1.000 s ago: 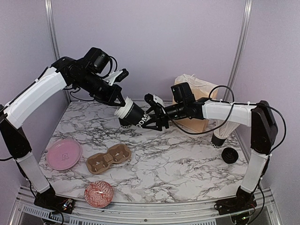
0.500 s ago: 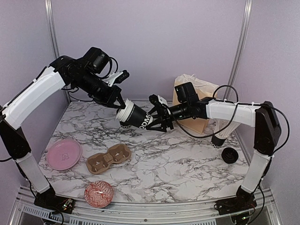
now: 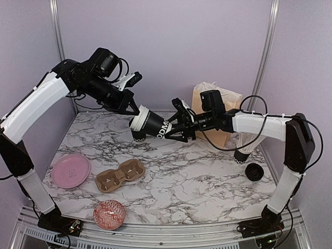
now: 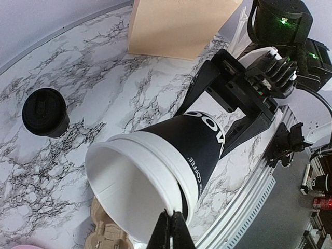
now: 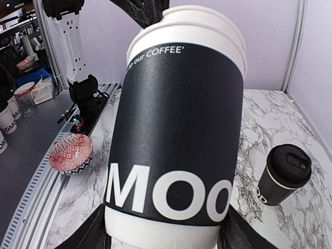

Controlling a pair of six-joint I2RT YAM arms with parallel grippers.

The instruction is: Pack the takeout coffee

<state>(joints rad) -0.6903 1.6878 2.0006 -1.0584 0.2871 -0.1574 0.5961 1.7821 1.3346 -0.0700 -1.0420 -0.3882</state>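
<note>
**Cup slung between two grippers**

The coffee cup (image 3: 152, 124) hangs in the air over the back of the marble surface (image 3: 207, 181). Its base is buried between the fingers of the right gripper (image 3: 174, 128), which clasp it on both sides. The right wrist view cuts those fingers off. The left gripper (image 3: 136, 113) pinches the white rim, one finger inside. The cup lies nearly level, mouth toward the left arm, base toward the paper bag (image 3: 198, 102).
</note>
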